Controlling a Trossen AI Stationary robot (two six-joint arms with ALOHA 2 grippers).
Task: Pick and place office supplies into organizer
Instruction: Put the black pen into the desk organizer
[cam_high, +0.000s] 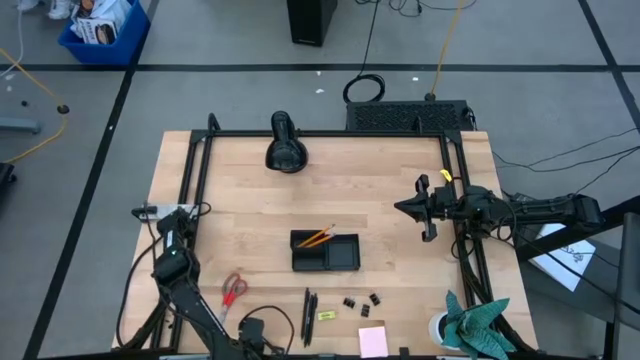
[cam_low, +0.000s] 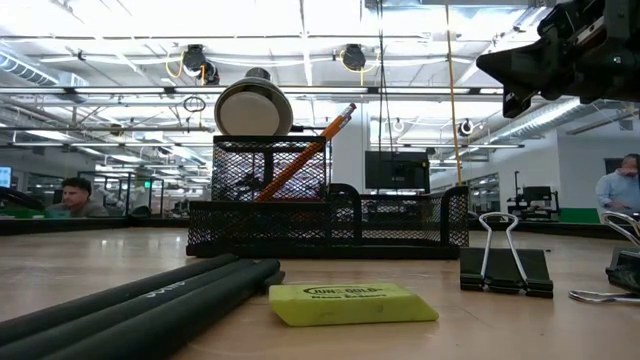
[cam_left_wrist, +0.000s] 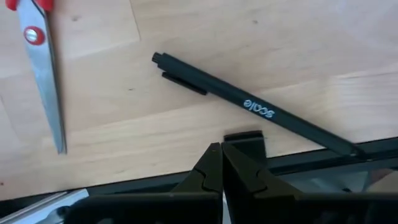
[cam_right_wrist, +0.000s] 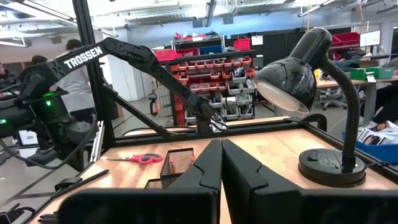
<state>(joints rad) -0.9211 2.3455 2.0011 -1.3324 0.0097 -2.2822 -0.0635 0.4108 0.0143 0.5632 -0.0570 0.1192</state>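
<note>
Two pencils (cam_high: 318, 238) already stand in the organizer (cam_high: 325, 251), which from above sits at mid-table, well out in front of your right gripper (cam_high: 405, 208) hovering near the table's right side. Your left gripper (cam_high: 252, 328) is down at the near edge, with the scissors (cam_high: 233, 290) just beside it and the pens (cam_high: 309, 304) close on its other side; past those lie the yellow eraser (cam_high: 326, 316), the binder clips (cam_high: 362, 301) and the pink pad (cam_high: 373, 341).

At table level, you see the right gripper (cam_low: 510, 68) raised high to the right of the organizer (cam_low: 325, 205).

Your left wrist view shows the left fingers (cam_left_wrist: 214, 168) pressed together on nothing, a pen (cam_left_wrist: 255, 107) just ahead.

Your right wrist view shows the right fingers (cam_right_wrist: 211, 168) shut and empty too, the organizer (cam_right_wrist: 174, 165) ahead.
</note>
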